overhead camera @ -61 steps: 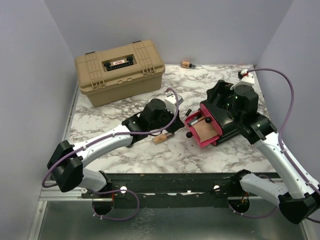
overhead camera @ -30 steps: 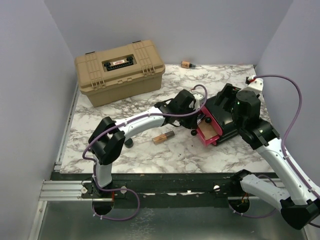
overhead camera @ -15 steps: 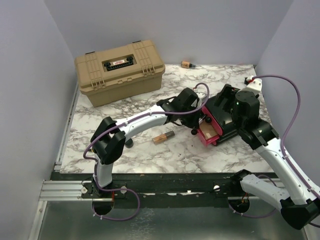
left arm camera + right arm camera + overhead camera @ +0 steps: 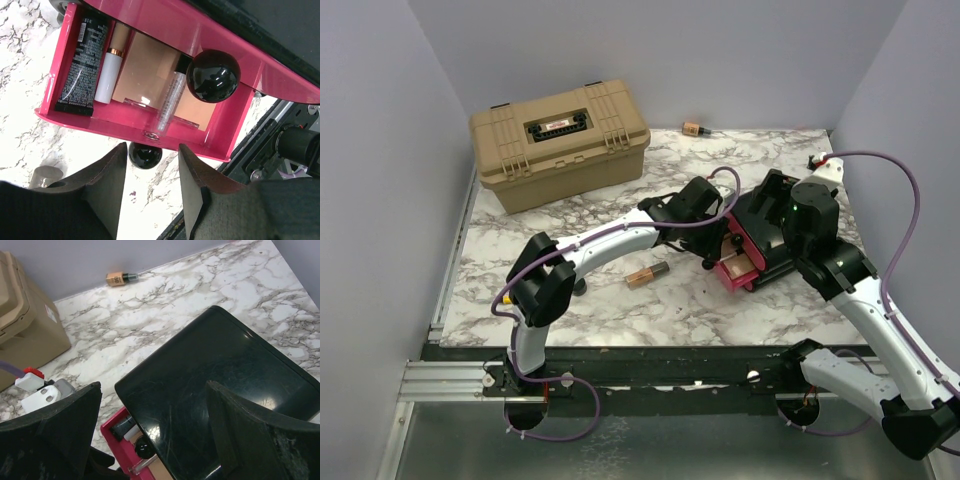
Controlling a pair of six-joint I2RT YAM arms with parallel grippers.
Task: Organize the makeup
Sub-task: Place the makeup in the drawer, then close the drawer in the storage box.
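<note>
While a black tube [image 4: 82, 65], a white stick [image 4: 111, 67], a copper-pink compact [image 4: 147, 70] and a clear slim tube [image 4: 169, 97] lie in the open pink drawer [image 4: 125, 127], the left fingers [image 4: 107, 185] hang released just before its front. A copper lipstick [image 4: 647, 274] lies on the desk [image 4: 760, 160] nearby, and the right fingers [image 4: 55, 430] gape wide astride the black box [image 4: 220, 370].

Straight ahead of the left gripper [image 4: 151, 150], inside the pink drawer [image 4: 65, 116], lie four pieces. A black tube with white print [image 4: 82, 62] lies farthest left, with a white-and-peach tube with a copper band [image 4: 112, 62] beside it. The flat copper-pink compact [image 4: 145, 70] sits mid-drawer, and a slim clear tube with a black cap [image 4: 169, 97] lies across it. A glossy black round knob of the upper drawer juts over the right end. One copper lipstick tube [image 4: 647, 274] lies on its side behind and left of that gripper. Another copper tube [image 4: 694, 128] lies well beyond it.
</note>
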